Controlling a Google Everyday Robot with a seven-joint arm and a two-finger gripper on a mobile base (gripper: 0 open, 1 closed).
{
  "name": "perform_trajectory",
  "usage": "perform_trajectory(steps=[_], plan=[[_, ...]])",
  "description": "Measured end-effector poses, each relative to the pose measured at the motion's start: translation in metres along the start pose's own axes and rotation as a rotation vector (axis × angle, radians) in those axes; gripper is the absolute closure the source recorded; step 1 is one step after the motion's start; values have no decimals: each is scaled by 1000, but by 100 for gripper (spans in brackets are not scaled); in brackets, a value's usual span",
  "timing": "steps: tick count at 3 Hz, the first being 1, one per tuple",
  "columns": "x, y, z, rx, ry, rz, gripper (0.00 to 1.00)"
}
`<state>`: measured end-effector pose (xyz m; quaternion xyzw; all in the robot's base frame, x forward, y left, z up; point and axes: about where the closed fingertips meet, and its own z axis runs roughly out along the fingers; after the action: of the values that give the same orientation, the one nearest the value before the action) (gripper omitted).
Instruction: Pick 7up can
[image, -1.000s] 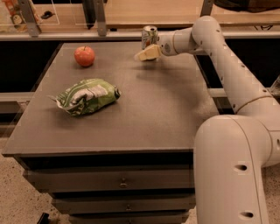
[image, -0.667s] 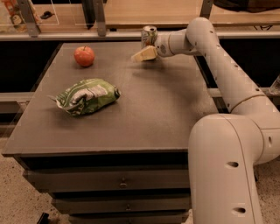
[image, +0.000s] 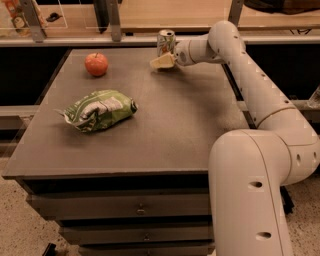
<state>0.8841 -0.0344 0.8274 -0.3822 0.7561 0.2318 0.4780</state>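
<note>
The 7up can (image: 165, 41), silvery with a green mark and a silver top, stands upright at the far edge of the grey table (image: 165, 130), right of the middle. My gripper (image: 161, 56) reaches in from the right and is right at the can. It is open, with one cream finger (image: 161, 62) low in front of the can and pointing left. The other finger is hidden behind the can. The can rests on the table.
A red apple (image: 96, 64) sits at the far left of the table. A green-and-white chip bag (image: 97, 109) lies left of the middle. A metal rail and shelf (image: 125, 37) run just behind the can. My arm (image: 250, 75) spans the table's right side.
My gripper has slid a little to the left, closing in on the can. The apple and chip bag have not moved.
</note>
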Motion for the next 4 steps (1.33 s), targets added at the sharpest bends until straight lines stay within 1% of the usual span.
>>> perform_trajectory(steps=[1,2,3,4], plan=[[3,-1,-1,2,14,1,65],[3,3,-4,-30,16,-9,87],[-12,6,-21,-47,-12,-28,100],[-31,11,-46,-70,-35,-53,100]])
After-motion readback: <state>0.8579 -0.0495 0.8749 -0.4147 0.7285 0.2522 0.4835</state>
